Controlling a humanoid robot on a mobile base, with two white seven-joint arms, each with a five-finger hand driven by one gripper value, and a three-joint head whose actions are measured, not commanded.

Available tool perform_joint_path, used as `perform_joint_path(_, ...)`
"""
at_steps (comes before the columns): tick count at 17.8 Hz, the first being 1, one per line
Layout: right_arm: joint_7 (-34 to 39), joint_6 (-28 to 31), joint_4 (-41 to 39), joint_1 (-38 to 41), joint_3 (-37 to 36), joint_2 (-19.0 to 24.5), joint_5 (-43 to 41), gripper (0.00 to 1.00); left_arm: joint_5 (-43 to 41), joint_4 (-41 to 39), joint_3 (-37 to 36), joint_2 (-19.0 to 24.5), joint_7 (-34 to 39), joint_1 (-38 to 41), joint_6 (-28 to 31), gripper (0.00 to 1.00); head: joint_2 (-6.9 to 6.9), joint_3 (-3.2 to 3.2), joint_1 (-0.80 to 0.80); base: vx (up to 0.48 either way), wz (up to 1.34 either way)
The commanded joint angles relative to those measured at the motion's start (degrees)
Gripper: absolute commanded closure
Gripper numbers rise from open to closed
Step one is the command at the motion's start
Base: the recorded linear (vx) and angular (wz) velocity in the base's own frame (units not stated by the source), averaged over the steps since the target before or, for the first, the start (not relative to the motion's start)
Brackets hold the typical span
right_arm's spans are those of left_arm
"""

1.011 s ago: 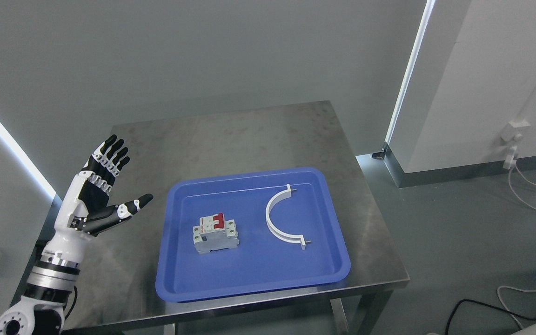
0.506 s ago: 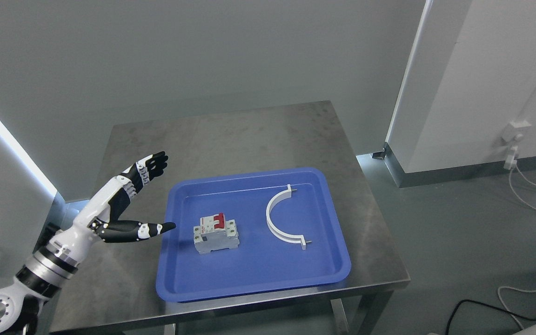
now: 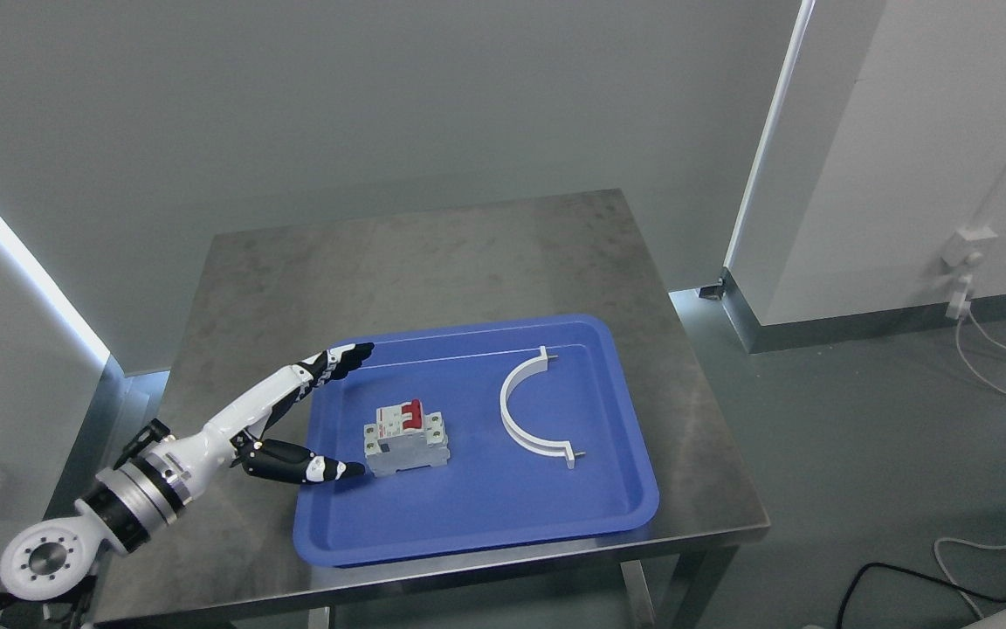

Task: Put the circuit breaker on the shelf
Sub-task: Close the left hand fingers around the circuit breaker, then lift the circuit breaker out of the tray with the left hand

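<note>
A grey circuit breaker (image 3: 406,440) with red switches lies in the left half of a blue tray (image 3: 477,524) on a steel table. My left hand (image 3: 351,411) reaches in from the lower left, over the tray's left edge, open. Its thumb tip (image 3: 347,470) lies at the breaker's near left corner, and its fingers (image 3: 339,362) stretch out above the tray's far left corner. The breaker stands free between them, ungrasped. No shelf shows in the head view. The right arm is out of view.
A white half-ring clamp (image 3: 527,411) lies in the tray's right half. The steel table (image 3: 433,253) extends behind the tray. A white pillar (image 3: 887,157) stands at the right, with cables (image 3: 1001,358) on the floor beside it.
My left hand has swung down and to the right, from upright beside the table to low over the tray's left edge, with its thumb now at the breaker. The breaker has not moved.
</note>
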Motion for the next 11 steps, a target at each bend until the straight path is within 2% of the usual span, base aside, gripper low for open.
perform_joint_path(1,0.1,0.0,0.0,0.0,0.0,-1.0,0.0,0.0,-5.9,-0.1,-6.6,-0.8,-0.3,-3.0,3.0,0.13,0.0,0.0,0.0,0.0,0.0)
perform_joint_path(8,0.1,0.0,0.0,-0.1,0.0,-1.0,0.0,0.0,-6.1,-0.1,-7.2,-4.5,-3.2,-2.9,5.2,0.22,0.0,0.0,0.0,0.0,0.0)
perform_joint_path(11,0.1,0.0,0.0,-0.1,0.0,-1.0,0.0,0.0,-6.1,-0.1,-5.8,-4.8,-3.2,-3.3,5.2,0.37,0.0,0.0,0.0,0.0,0.0)
